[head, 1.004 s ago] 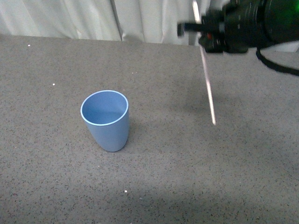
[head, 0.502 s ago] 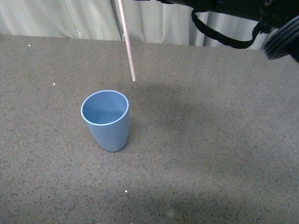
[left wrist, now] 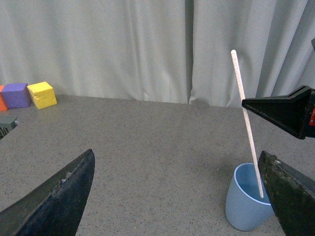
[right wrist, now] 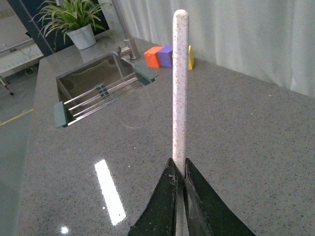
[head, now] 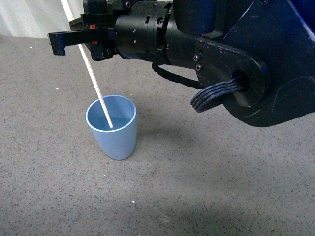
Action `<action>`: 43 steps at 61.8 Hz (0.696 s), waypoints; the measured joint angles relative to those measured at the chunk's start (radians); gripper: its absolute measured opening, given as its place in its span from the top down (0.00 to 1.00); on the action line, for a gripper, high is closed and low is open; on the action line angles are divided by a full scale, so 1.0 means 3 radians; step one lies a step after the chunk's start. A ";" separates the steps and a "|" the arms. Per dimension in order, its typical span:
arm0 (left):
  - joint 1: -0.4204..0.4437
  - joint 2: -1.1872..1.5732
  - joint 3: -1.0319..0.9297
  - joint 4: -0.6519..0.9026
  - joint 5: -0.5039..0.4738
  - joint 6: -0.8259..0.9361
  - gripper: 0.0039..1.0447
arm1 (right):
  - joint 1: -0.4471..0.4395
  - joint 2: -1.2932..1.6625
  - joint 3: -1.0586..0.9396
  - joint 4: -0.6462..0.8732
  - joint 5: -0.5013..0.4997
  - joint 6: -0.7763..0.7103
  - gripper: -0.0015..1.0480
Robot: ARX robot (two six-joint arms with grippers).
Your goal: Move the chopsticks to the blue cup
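Note:
The blue cup point(head: 112, 127) stands upright on the grey counter; it also shows in the left wrist view point(left wrist: 247, 199). My right gripper point(head: 74, 40) is above and behind it, shut on the chopsticks point(head: 93, 76), a thin cream stick that slants down with its lower tip inside the cup's rim. The stick shows in the left wrist view point(left wrist: 246, 118) and in the right wrist view point(right wrist: 179, 83), pinched between the black fingers point(right wrist: 197, 206). My left gripper point(left wrist: 177, 196) is open and empty, high above the counter, well away from the cup.
The right arm's black body point(head: 221, 54) fills the upper right of the front view. Coloured blocks point(left wrist: 29, 94) sit far back by the curtain. A steel sink point(right wrist: 96, 83) with a rack and a potted plant point(right wrist: 74, 22) lie beyond.
My right gripper has moved left with the chopsticks. The stick's tip went from hanging in the air right of the cup, to above its far rim, to inside the cup.

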 joint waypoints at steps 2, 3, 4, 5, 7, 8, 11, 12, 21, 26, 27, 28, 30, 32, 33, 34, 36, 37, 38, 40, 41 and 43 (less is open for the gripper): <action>0.0000 0.0000 0.0000 0.0000 0.0000 0.0001 0.06 | 0.0005 0.0011 0.0000 -0.0001 0.0019 -0.0023 0.99; 0.0000 0.0000 0.0000 0.0000 0.0000 0.0000 0.06 | 0.0006 0.0018 0.0000 -0.0001 0.0022 -0.0034 0.99; 0.0000 0.0000 0.0000 0.0000 0.0000 0.0001 0.06 | 0.0006 0.0022 0.0000 -0.0003 0.0022 -0.0037 0.99; 0.0000 0.0000 0.0000 0.0000 0.0000 0.0001 0.06 | 0.0006 0.0025 0.0000 -0.0005 0.0020 -0.0050 0.99; 0.0000 0.0000 0.0000 0.0000 0.0000 0.0001 0.06 | 0.0006 0.0032 -0.0001 -0.0018 0.0032 -0.0070 0.99; 0.0000 0.0000 0.0000 0.0000 0.0000 0.0000 0.06 | 0.0006 0.0033 -0.0001 -0.0020 0.0033 -0.0072 0.99; 0.0000 0.0000 0.0000 0.0000 0.0000 0.0001 0.06 | 0.0001 0.0037 -0.0008 -0.0025 0.0015 -0.0084 0.99; 0.0000 0.0000 0.0000 0.0000 0.0000 0.0000 0.06 | -0.0001 0.0037 -0.0011 -0.0025 0.0006 -0.0089 0.99; 0.0000 0.0000 0.0000 0.0000 0.0000 0.0001 0.06 | -0.0019 0.0036 -0.0061 -0.0024 0.0003 -0.0114 0.76; 0.0000 0.0000 0.0000 0.0000 0.0000 0.0001 0.06 | -0.0025 0.0034 -0.0116 -0.0009 0.0001 -0.0121 0.63; 0.0000 0.0000 0.0000 0.0000 0.0000 0.0000 0.06 | -0.0027 0.0034 -0.0131 -0.0004 0.0003 -0.0123 0.60; 0.0000 0.0000 0.0000 0.0000 0.0000 0.0001 0.06 | -0.0028 0.0032 -0.0139 -0.0001 0.0003 -0.0127 0.58; 0.0000 0.0000 0.0000 0.0000 0.0000 0.0001 0.06 | -0.0032 0.0025 -0.0163 0.0001 0.0004 -0.0137 0.53; 0.0000 0.0000 0.0000 0.0000 0.0000 0.0000 0.06 | -0.0033 0.0015 -0.0188 0.0006 0.0003 -0.0145 0.48; 0.0000 0.0000 0.0000 0.0000 0.0000 0.0001 0.06 | -0.0034 0.0009 -0.0205 0.0013 0.0003 -0.0149 0.44; 0.0000 0.0000 0.0000 0.0000 0.0000 0.0000 0.06 | -0.0036 0.0004 -0.0214 0.0019 0.0003 -0.0151 0.43; 0.0000 0.0000 0.0000 0.0000 0.0000 0.0000 0.06 | -0.0038 -0.0010 -0.0242 0.0045 0.0004 -0.0156 0.38; 0.0000 0.0000 0.0000 0.0000 0.0000 0.0001 0.06 | -0.0041 -0.0022 -0.0262 0.0060 0.0006 -0.0158 0.34; 0.0000 0.0000 0.0000 0.0000 0.0000 0.0001 0.06 | -0.0045 -0.0038 -0.0281 0.0075 0.0014 -0.0156 0.31; 0.0000 0.0000 0.0000 0.0000 0.0000 0.0001 0.06 | -0.0052 -0.0076 -0.0326 0.0113 0.0032 -0.0155 0.24; 0.0000 0.0000 0.0000 0.0000 0.0000 0.0001 0.06 | -0.0056 -0.0099 -0.0348 0.0130 0.0042 -0.0155 0.21; 0.0000 0.0000 0.0000 0.0000 0.0000 0.0001 0.06 | -0.0065 -0.0149 -0.0393 0.0160 0.0067 -0.0154 0.14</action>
